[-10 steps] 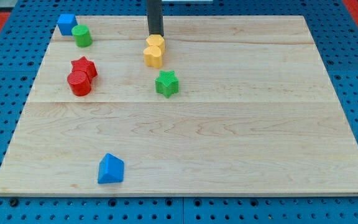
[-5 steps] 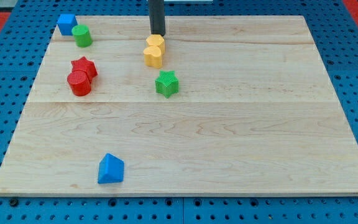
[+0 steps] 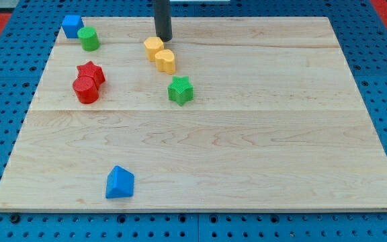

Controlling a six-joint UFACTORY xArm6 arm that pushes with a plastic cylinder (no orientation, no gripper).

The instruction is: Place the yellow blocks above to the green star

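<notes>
While the two yellow blocks sit touching, just above-left of the green star | rod tip right behind them (no pincer here, just a rod) | risk: an off-centre shove could split the pair, or drift them toward the red blocks.
</notes>
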